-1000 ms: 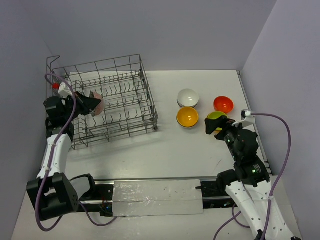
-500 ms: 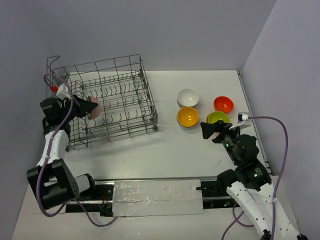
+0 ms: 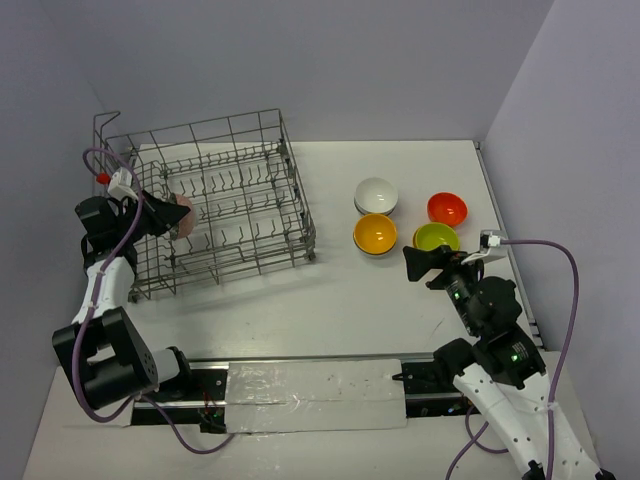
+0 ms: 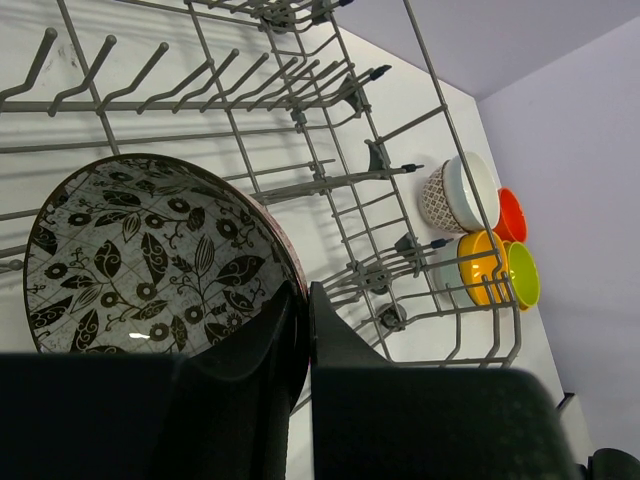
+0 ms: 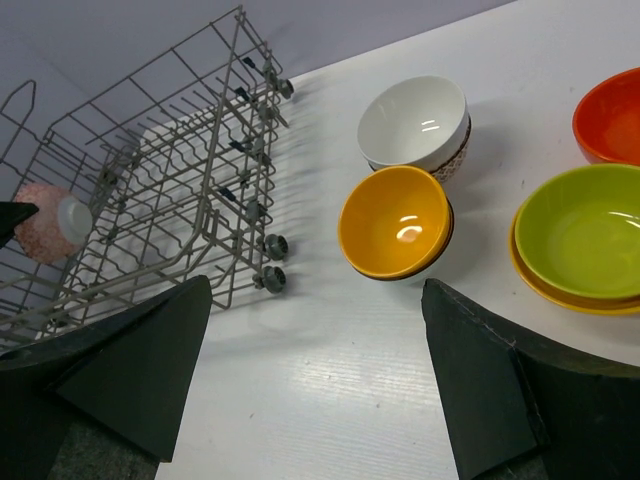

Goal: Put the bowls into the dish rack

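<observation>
Broadly, the white table [image 3: 330, 290] carried everything, with the grey wire dish rack [image 3: 215, 200] standing on its far left part, turned a little askew to the table's edges. Its rows of upright tines showed clearly in the left wrist view.

The left gripper [image 3: 170, 215] reached into the rack's left end over the gridded side. It was clenched on the rim of the patterned bowl [image 4: 150, 260], one finger on each side of the rim. That bowl stood on edge inside the rack, its black-and-white leafy inside facing the left wrist camera and its pinkish outside showing in the right wrist view [image 5: 45, 228].

The right gripper [image 3: 425, 265] hung above the table near the right-hand bowls. Its jaws were spread wide with nothing between them.

Seven bowls sat in a loose cluster on the right of the table, well apart from the rack. The white bowl [image 3: 376, 193] sat on a lattice-patterned one. Just nearer lay the orange bowl [image 3: 375, 233], nested in a paler one. The lime green bowl [image 3: 436, 237] rested on a yellow one, closest to the right gripper. The red bowl [image 3: 447, 208] lay just beyond it.
</observation>
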Controlling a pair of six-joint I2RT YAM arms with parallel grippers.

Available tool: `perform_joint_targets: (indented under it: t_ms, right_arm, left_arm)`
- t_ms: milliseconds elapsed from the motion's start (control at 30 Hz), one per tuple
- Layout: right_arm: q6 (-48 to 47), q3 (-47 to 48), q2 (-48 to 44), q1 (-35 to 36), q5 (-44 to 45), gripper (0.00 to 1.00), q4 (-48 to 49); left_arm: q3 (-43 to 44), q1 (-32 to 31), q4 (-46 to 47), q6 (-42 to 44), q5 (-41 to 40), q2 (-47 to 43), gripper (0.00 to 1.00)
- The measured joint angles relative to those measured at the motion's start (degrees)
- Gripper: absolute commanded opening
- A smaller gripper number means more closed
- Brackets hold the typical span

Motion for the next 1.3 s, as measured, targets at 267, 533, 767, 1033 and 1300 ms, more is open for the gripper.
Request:
perform_joint_targets:
  t_ms: [267,533,767,1033,1300]
  right_arm:
    - [0.0,-0.2,-0.3,0.3,0.2,0.93,0.0]
    - [0.0,-0.3,-0.3,0.3,0.2,0.93,0.0]
    - [0.0,-0.3,-0.3,0.3,0.2,0.93,0.0]
    - [0.0,-0.3,-0.3,0.3,0.2,0.93,0.0]
    - [0.0,-0.3,-0.3,0.3,0.2,0.93,0.0]
  left_arm:
    - [0.0,0.4,1.0,-1.2,1.8,0.2,0.0]
    - [-1.1,2.1,6.5,-5.8,5.7,0.6,0.0]
    - [-1.4,3.3,7.7,-7.3,6.0,0.6,0.0]
    - [-1.6,3.3,8.3,-8.7,5.8,0.7,0.0]
    - [-0.9,3.3,5.9,-7.7,3.3,0.9,0.0]
